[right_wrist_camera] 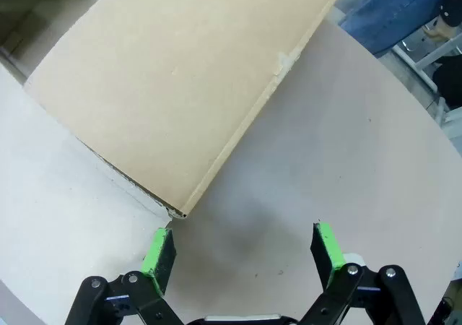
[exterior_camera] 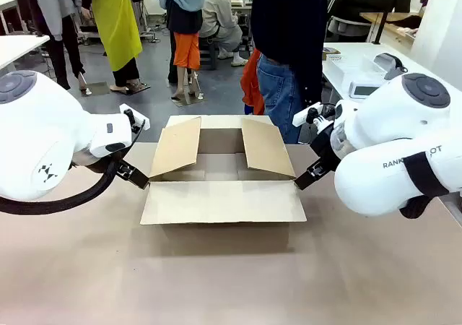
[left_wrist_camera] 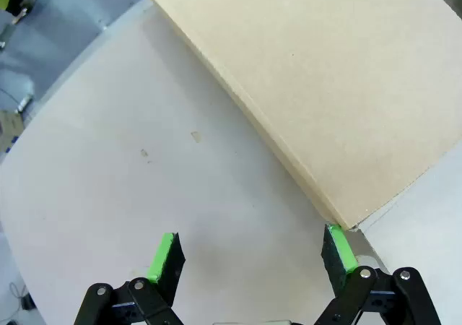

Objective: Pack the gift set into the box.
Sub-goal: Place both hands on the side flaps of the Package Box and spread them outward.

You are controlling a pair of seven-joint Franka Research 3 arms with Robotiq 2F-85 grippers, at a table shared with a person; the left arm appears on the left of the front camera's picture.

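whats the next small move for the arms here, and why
Probably nudge the left flap and right flap of the box outward: both lean in over its opening, and the left pincer and right pincer hang open beside its near corners.

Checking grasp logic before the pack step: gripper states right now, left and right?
Left gripper: open, holding nothing, beside the cardboard box.
Right gripper: open, holding nothing.
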